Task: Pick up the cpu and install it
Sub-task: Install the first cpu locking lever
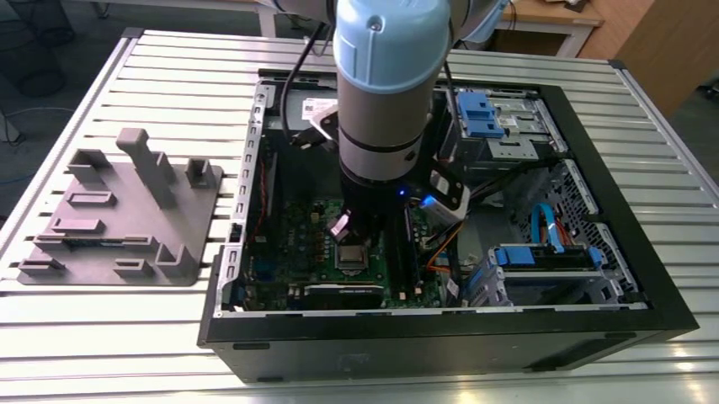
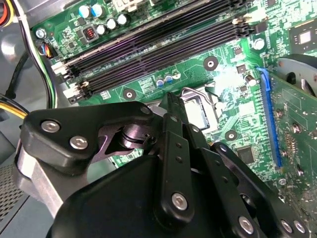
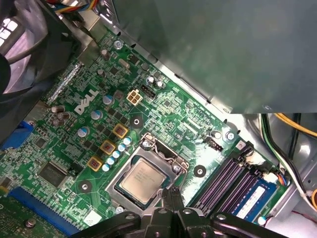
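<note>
Gripper [image 3: 171, 198] nearest lens, fingers drawn together, holding nothing we can see, hanging just above socket [image 3: 148, 171]. We find cpu [image 3: 141, 181] already seated flat in socket on motherboard [image 3: 74, 148]. We judge placement done; socket frame apparently not closed.

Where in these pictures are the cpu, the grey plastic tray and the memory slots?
cpu [image 3: 141, 179]: first wrist view, middle of its silver top, seated in the socket.
grey plastic tray [image 1: 96, 240]: exterior view, flat base near its front edge.
memory slots [image 2: 158, 47]: second wrist view, middle of the long black slots.
</note>
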Controlling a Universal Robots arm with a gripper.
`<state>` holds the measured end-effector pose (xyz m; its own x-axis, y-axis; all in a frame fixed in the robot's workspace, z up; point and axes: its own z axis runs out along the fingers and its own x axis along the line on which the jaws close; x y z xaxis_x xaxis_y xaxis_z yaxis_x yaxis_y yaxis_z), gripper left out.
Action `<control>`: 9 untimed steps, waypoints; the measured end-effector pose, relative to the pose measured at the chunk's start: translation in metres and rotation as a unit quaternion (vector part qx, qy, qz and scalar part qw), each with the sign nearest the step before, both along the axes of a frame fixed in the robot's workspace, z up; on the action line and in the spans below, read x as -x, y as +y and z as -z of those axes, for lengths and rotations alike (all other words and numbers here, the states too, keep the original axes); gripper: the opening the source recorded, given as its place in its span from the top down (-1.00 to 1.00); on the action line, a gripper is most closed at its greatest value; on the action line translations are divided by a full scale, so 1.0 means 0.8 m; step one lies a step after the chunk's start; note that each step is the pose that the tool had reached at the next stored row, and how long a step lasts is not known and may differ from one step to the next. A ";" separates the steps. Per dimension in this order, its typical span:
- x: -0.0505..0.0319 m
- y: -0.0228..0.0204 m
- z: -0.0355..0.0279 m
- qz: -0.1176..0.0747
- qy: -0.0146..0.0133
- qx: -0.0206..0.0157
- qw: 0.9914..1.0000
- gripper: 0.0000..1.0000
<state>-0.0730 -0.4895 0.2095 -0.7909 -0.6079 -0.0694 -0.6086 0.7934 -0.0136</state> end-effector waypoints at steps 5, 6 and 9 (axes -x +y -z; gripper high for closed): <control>-0.002 -0.0007 0.0002 0.006 0.000 0.008 1.000 0.79; -0.003 -0.0008 0.0001 0.006 0.000 0.009 1.000 0.79; -0.004 -0.0014 0.0002 0.009 0.000 0.013 1.000 0.79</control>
